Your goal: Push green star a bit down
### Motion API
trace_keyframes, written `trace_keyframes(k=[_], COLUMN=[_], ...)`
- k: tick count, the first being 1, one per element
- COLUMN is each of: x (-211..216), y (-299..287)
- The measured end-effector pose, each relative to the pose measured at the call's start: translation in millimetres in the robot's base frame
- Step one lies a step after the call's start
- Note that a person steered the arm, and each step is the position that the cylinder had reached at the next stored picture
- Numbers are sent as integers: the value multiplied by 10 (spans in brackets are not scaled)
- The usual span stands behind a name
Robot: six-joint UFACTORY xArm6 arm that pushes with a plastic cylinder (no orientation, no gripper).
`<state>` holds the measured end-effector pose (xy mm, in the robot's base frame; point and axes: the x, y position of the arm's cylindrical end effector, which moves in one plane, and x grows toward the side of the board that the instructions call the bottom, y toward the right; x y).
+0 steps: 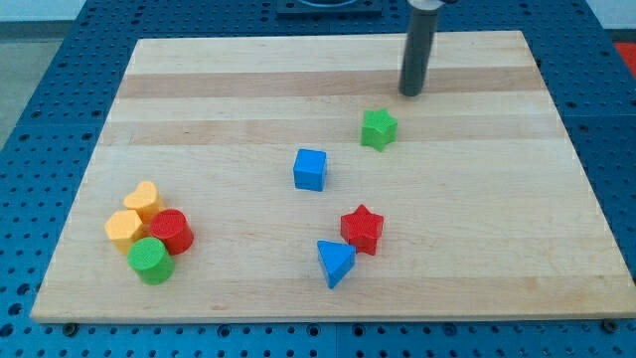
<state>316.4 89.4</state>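
Note:
The green star [378,128] lies on the wooden board [248,89], right of centre in the upper half. My tip [410,93] stands on the board just above and to the right of the star, a short gap away, not touching it. The dark rod rises from there out of the view's top.
A blue cube [310,169] sits left and below the star. A red star [362,229] and a blue triangle [335,263] lie lower down. At lower left cluster a yellow heart [145,200], a yellow block [124,229], a red cylinder [171,231] and a green cylinder [150,260].

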Motion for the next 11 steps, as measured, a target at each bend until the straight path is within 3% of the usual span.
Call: trace_keyframes(k=[1, 3, 11], x=[90, 380, 757], y=[-452, -445, -273])
